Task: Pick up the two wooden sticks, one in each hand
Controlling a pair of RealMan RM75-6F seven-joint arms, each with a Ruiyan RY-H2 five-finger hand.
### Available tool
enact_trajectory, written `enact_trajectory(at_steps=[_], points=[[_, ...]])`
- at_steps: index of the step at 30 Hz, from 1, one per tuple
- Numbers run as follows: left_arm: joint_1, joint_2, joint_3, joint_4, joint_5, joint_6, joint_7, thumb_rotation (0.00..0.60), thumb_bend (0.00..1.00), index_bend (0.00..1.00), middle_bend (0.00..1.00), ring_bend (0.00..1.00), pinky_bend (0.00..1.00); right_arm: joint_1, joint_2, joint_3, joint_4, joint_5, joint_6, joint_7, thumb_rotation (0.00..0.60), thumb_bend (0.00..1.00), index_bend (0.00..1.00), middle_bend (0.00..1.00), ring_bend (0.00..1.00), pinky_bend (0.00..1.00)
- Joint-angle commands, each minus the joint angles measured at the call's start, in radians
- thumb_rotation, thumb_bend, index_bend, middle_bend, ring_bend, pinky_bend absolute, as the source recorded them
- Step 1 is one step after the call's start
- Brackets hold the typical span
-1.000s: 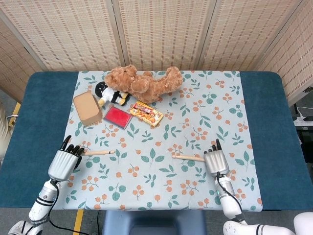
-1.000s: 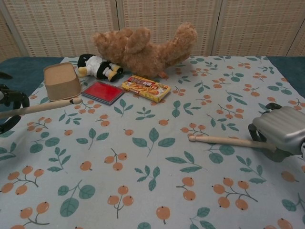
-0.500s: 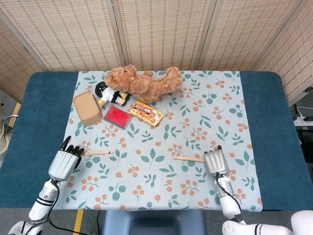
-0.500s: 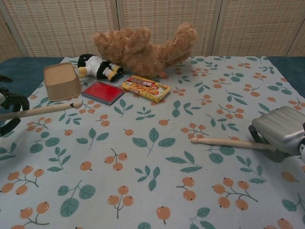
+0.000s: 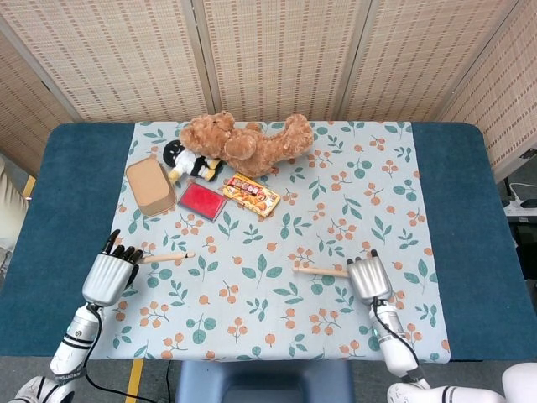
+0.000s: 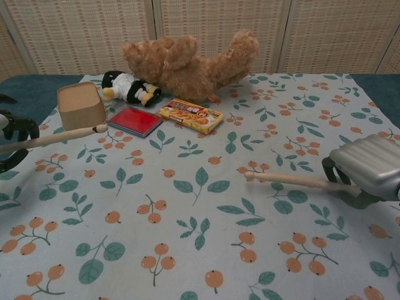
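Two light wooden sticks are held above the leaf-patterned cloth (image 5: 277,227). My left hand (image 5: 109,273) grips one stick (image 5: 166,257) at its outer end; in the chest view this stick (image 6: 59,135) juts right from the left hand (image 6: 11,139) at the frame's edge, clear of the cloth. My right hand (image 5: 369,277) grips the other stick (image 5: 320,270), whose free tip points left. In the chest view that stick (image 6: 294,181) slopes slightly up from the right hand (image 6: 369,167) and casts a shadow below.
At the cloth's far side lie a brown teddy bear (image 5: 247,143), a small black-and-white doll (image 5: 189,159), a tan box (image 5: 149,185), a red flat case (image 5: 201,200) and a yellow snack pack (image 5: 250,194). The blue table (image 5: 470,235) borders the cloth on both sides.
The right stick has risen off the cloth. The right stick's free tip lifted and the right hand shifted slightly toward the front edge. The left stick tilted up a little.
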Motion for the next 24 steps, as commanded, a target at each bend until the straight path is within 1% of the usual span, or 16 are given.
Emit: enact_trajectory(at_steps=[1, 6, 11, 15, 20, 24], points=[[-0.015, 0.017, -0.014, -0.05, -0.013, -0.024, 0.01, 0.6, 0.57, 0.83, 0.86, 0.5, 0.18, -0.014, 0.035, -0.004, -0.007, -0.073, 0.003, 0.109, 0.6, 0.39, 1.0, 0.88, 0.74, 0.34], [-0.044, 0.052, -0.051, -0.148, -0.067, -0.097, 0.038, 0.6, 0.57, 0.83, 0.87, 0.5, 0.18, -0.018, 0.089, 0.007, -0.066, -0.168, 0.017, 0.243, 0.6, 0.39, 1.0, 0.88, 0.74, 0.35], [-0.072, 0.085, -0.085, -0.283, -0.108, -0.15, 0.101, 0.6, 0.57, 0.83, 0.87, 0.51, 0.18, 0.003, 0.102, 0.028, -0.116, -0.248, 0.007, 0.334, 0.6, 0.39, 1.0, 0.88, 0.74, 0.35], [-0.093, 0.099, -0.106, -0.404, -0.138, -0.183, 0.151, 0.6, 0.57, 0.83, 0.87, 0.51, 0.18, 0.035, 0.08, 0.053, -0.144, -0.284, -0.017, 0.353, 0.6, 0.39, 1.0, 0.88, 0.74, 0.35], [-0.11, 0.116, -0.132, -0.554, -0.212, -0.236, 0.234, 0.6, 0.58, 0.83, 0.87, 0.52, 0.19, 0.085, 0.034, 0.094, -0.157, -0.268, -0.074, 0.334, 0.6, 0.39, 1.0, 0.88, 0.74, 0.36], [-0.124, 0.129, -0.15, -0.652, -0.272, -0.264, 0.306, 0.6, 0.58, 0.83, 0.87, 0.52, 0.19, 0.116, -0.003, 0.122, -0.155, -0.247, -0.103, 0.313, 0.6, 0.39, 1.0, 0.88, 0.74, 0.36]])
